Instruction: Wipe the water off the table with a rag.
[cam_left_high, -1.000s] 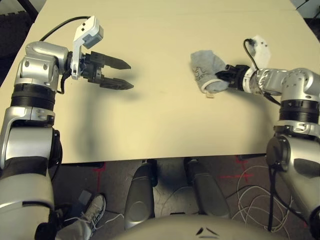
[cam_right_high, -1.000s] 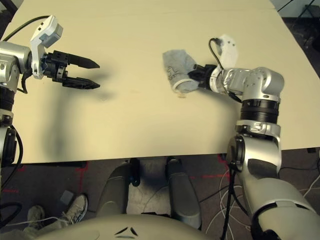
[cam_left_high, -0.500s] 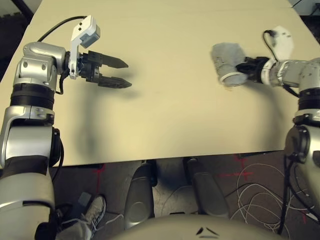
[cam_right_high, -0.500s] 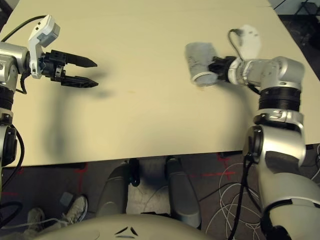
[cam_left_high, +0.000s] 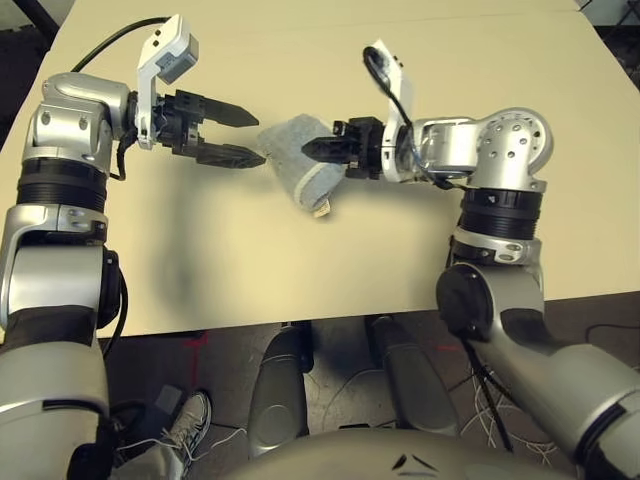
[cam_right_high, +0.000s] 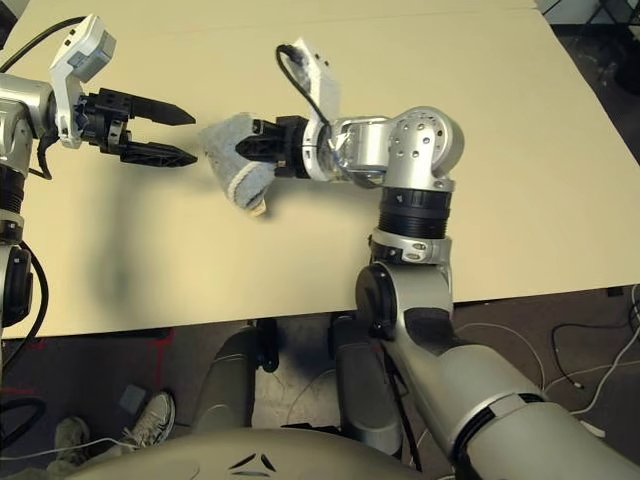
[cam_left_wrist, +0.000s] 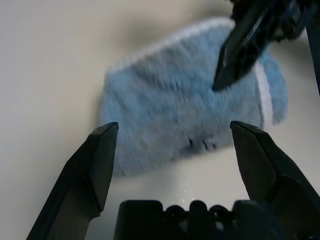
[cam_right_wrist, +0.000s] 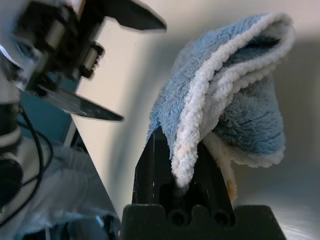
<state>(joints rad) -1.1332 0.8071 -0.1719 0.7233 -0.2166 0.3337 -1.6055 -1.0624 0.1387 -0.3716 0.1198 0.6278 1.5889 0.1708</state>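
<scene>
Blue terry rag (cam_left_high: 298, 160), white-edged, folded, bunched.

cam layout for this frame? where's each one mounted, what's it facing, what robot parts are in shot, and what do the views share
Left eye: on the head, looking down at the table; both silver forearms, left gripper open, right gripper shut on the rag.
Right eye: same head camera's second eye, same scene.
Left wrist: looks along its own open fingers at the rag; the right gripper's tip shows there too.
Right wrist: looks along its shut fingers, rag pinched between them, left gripper beyond.
Shared: the rag and both grippers appear in all four.
</scene>
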